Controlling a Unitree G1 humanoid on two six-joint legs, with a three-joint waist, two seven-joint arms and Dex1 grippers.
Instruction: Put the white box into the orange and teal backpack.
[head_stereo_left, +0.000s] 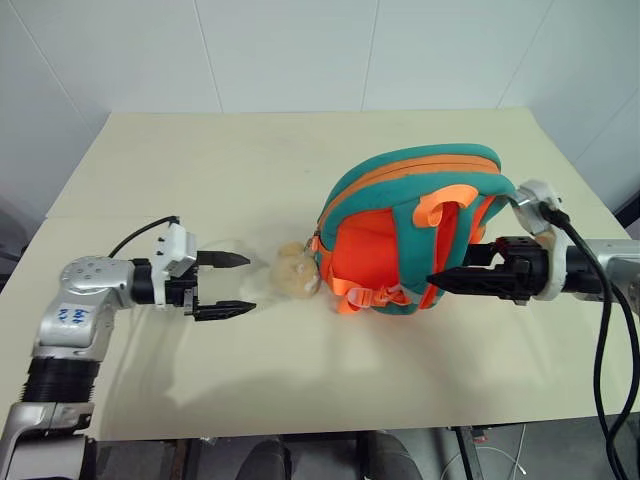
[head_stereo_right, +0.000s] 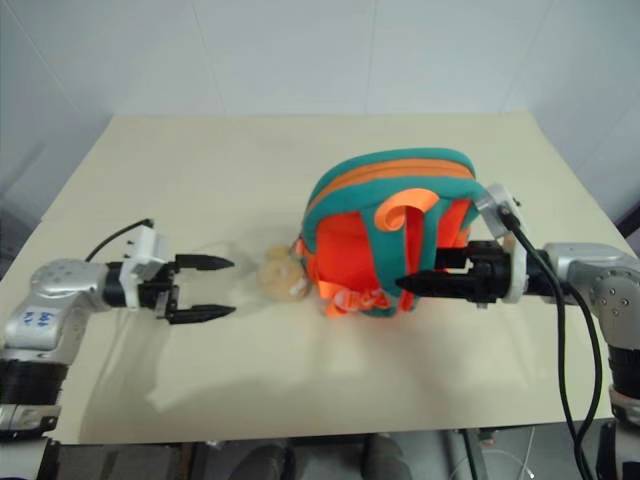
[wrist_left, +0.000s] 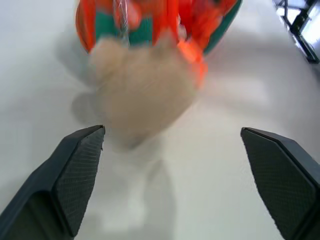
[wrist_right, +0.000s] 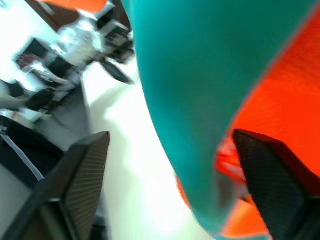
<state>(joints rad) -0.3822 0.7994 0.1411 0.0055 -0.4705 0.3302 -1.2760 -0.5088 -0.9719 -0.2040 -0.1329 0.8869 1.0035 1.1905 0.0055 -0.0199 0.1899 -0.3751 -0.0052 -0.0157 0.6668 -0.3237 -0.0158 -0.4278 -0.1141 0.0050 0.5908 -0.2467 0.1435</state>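
Left gripper spread, empty, plush toy just ahead; right gripper spread beside the backpack. A bump could topple the backpack.

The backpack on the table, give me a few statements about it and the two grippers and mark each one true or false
1. The orange and teal backpack stands upright on the table. True.
2. The left gripper is shut on the plush toy. False: its fingers are spread open, short of the toy and holding nothing.
3. The plush toy lies on the table beside the backpack, on the side toward the left gripper. True.
4. The right gripper is far from the backpack. False: it is right up against the backpack's side, fingers open.
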